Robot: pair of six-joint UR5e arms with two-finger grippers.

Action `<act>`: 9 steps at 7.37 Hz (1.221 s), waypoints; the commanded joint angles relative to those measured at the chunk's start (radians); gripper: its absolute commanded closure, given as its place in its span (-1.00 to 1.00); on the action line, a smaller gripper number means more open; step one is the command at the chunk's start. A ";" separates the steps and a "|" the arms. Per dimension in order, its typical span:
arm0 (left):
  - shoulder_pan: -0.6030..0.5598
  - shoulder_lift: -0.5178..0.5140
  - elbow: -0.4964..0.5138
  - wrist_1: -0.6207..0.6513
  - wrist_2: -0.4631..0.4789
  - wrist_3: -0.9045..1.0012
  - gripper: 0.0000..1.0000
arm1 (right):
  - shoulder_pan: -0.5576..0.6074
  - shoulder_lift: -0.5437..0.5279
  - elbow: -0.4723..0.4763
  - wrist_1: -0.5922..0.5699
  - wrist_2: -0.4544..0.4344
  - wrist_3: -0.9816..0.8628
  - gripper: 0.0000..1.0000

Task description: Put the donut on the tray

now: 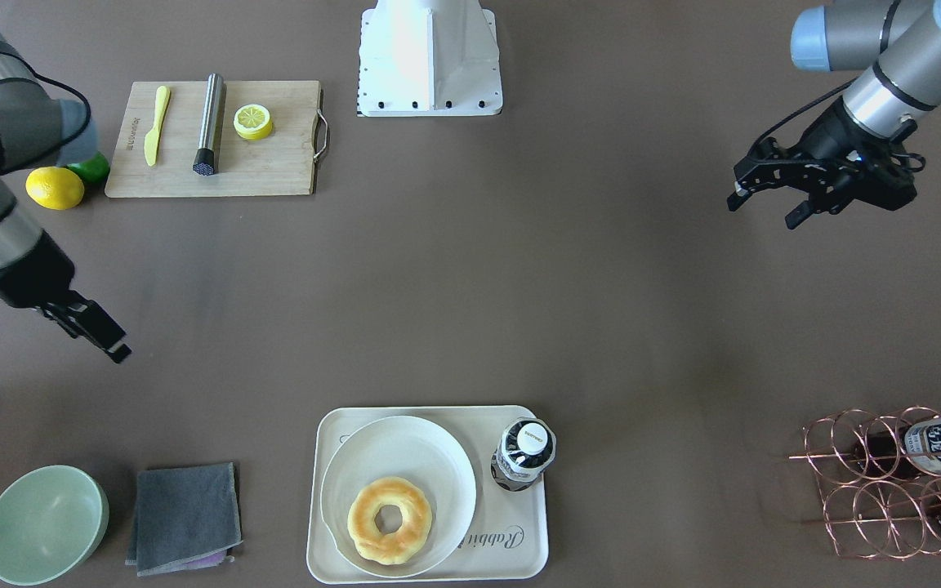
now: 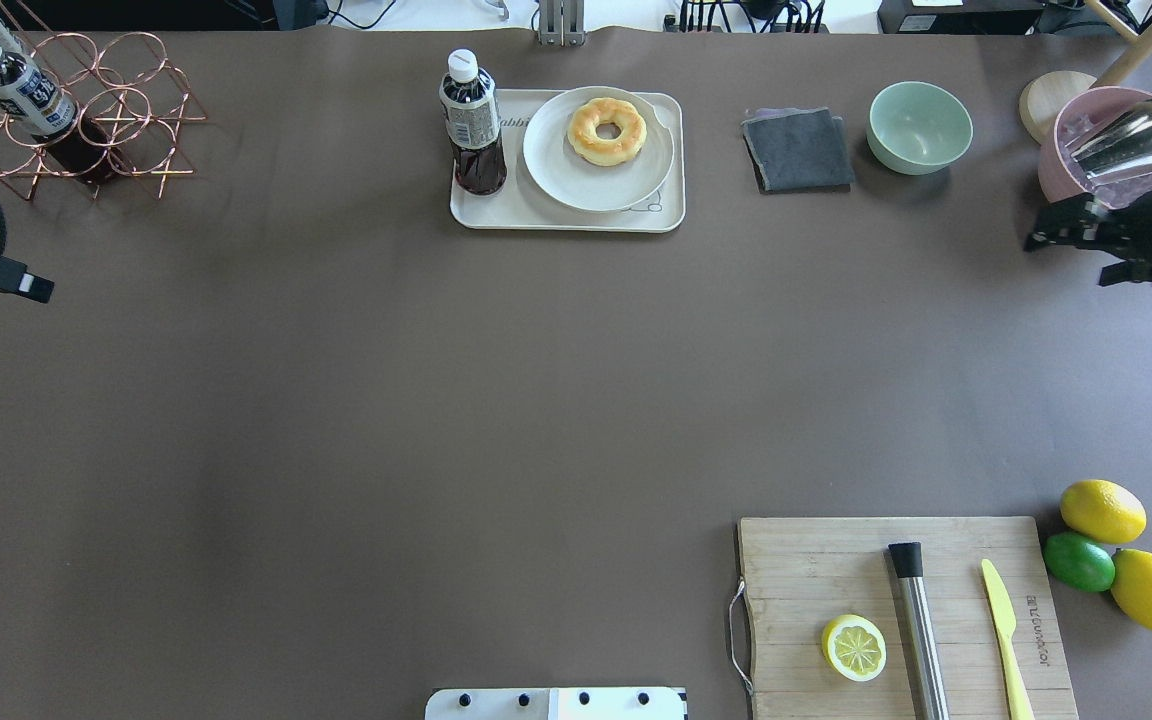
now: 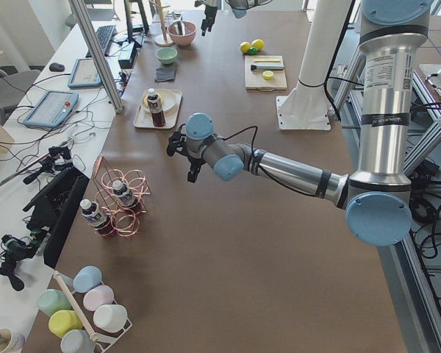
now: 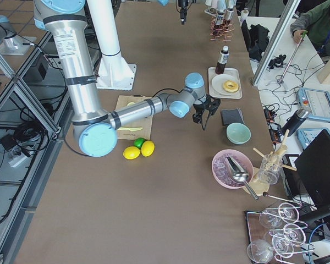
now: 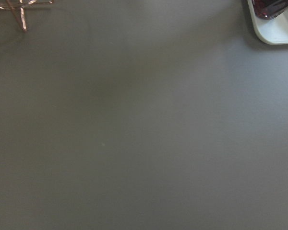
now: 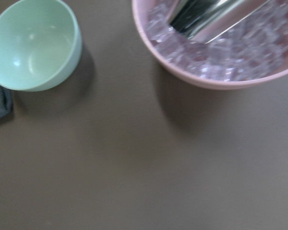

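Observation:
The donut [image 1: 390, 520] is a golden ring lying in a round white shallow bowl [image 1: 405, 457] that stands on the cream tray [image 1: 511, 549] at the table's far edge from the robot. It also shows in the overhead view [image 2: 606, 130] on the tray [image 2: 561, 218]. My left gripper [image 1: 763, 212] is open and empty, above the table far to the tray's side. My right gripper [image 2: 1068, 262] is open and empty, near the pink ice bowl [image 2: 1086, 140]. Both are well away from the donut.
A dark drink bottle [image 1: 524, 453] stands on the tray beside the white bowl. A grey cloth [image 1: 185, 518] and green bowl [image 1: 44, 524] lie near it. A copper bottle rack [image 1: 903, 482] stands at one end. A cutting board [image 1: 217, 139] with lemon half, knife and metal rod lies near the robot's base.

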 commanded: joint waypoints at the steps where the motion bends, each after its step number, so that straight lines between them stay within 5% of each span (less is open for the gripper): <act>1: -0.216 -0.001 0.141 0.133 -0.061 0.432 -1.00 | 0.290 -0.165 0.013 -0.143 0.091 -0.592 -1.00; 4: -0.390 -0.025 0.143 0.458 -0.059 0.701 -0.99 | 0.499 -0.067 0.010 -0.624 0.075 -1.152 -1.00; 9: -0.418 -0.004 0.232 0.472 -0.057 0.694 -0.99 | 0.506 -0.108 -0.013 -0.669 0.031 -1.210 -1.00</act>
